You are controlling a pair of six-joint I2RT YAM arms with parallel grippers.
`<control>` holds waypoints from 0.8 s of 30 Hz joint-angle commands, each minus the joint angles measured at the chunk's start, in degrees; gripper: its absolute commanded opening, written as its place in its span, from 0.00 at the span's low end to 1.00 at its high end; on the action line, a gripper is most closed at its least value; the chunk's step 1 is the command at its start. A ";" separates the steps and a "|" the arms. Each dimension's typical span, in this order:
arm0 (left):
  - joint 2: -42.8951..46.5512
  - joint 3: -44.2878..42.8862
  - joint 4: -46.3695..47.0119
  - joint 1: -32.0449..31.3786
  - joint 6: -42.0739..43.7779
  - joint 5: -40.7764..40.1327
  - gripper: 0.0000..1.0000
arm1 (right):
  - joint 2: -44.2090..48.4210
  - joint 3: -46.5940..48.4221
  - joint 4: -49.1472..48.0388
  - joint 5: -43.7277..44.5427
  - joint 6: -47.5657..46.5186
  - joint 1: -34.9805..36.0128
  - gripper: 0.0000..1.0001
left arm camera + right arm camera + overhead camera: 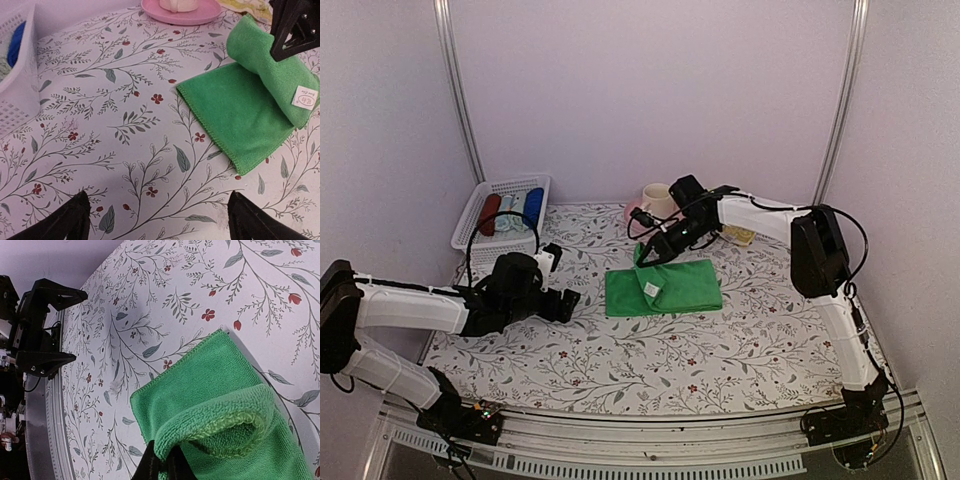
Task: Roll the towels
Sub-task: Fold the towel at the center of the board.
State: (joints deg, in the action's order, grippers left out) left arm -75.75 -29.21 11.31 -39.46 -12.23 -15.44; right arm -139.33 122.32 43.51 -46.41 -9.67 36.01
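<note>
- Pinching a curled-over edge of the green towel (665, 288) in the right tool (645, 255), clamped tight on the cloth at the towel's back left corner.
- Lying near the middle of the table (720, 350), partly flat, partly turned over into a loose first curl with a white label (304, 97) showing.
- Judging this as the start of the roll: carrying the pinched edge low across the flat part, laying the curl down rather than lifting it high.
- Minding the ungripped end of the curl, likely lagging and skewing the roll.
- Hanging the left tool (563, 278) spread wide and empty above bare table, left of the towel; probably worth bringing in to pin the free hem against sliding.
- Leaving the pale yellow towel (738, 236) unrolled at the back, under the right arm, beside the pink saucer (182, 12) and cup (657, 198).
- Working on a floral-printed covering, seemingly smooth enough to let cloth slip.
- Sitting inside pale lilac walls with two metal posts (460, 90), a white basket (505, 205) of cloth rolls at back left.
</note>
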 commanded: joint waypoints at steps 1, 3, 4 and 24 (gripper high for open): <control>0.07 0.39 1.52 0.35 -0.06 0.50 0.96 | -3.07 1.16 -2.00 -3.42 0.76 0.58 0.13; -0.10 0.38 1.52 0.34 0.01 0.55 0.97 | -3.30 1.14 -2.41 -5.64 0.75 0.99 0.22; -0.30 0.38 1.52 0.32 0.01 0.57 0.97 | -3.22 1.16 -2.47 -7.07 0.65 1.23 0.26; -2.89 -4.89 2.00 0.35 -5.43 8.91 0.97 | 11.60 -5.36 2.85 -17.32 -11.69 0.71 0.59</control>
State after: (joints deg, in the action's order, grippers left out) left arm -77.03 -30.04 12.47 -39.46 -15.11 -9.13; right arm -136.27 119.31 43.79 -61.54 -15.25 37.93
